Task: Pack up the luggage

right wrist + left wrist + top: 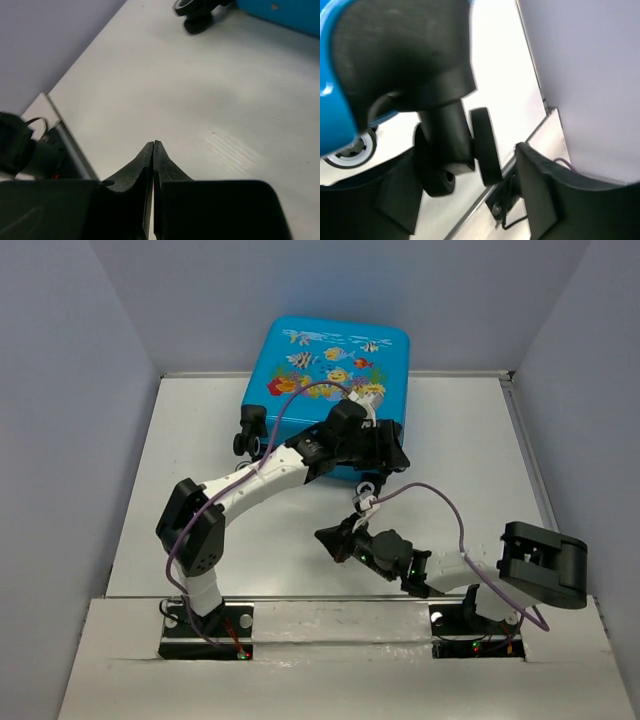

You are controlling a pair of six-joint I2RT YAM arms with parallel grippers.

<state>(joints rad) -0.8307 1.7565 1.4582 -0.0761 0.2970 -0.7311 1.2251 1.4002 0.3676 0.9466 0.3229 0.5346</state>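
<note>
The luggage (330, 350), a bright blue hard-shell suitcase with a fish print, is closed at the back of the table. My left gripper (385, 455) is at its near right corner. In the left wrist view the left gripper (470, 200) is open, its fingers (540, 200) wide apart around a black caster wheel (485, 145) under the blue shell (332, 100). I cannot tell if they touch it. My right gripper (325, 538) hangs over the table in front of the suitcase. Its jaws are shut and empty in the right wrist view (153, 145).
Another black wheel (248, 435) sticks out at the suitcase's near left corner; it also shows in the right wrist view (195, 10). A black-and-white wheel (350, 150) shows in the left wrist view. Grey walls close in the white table (200, 470) on three sides.
</note>
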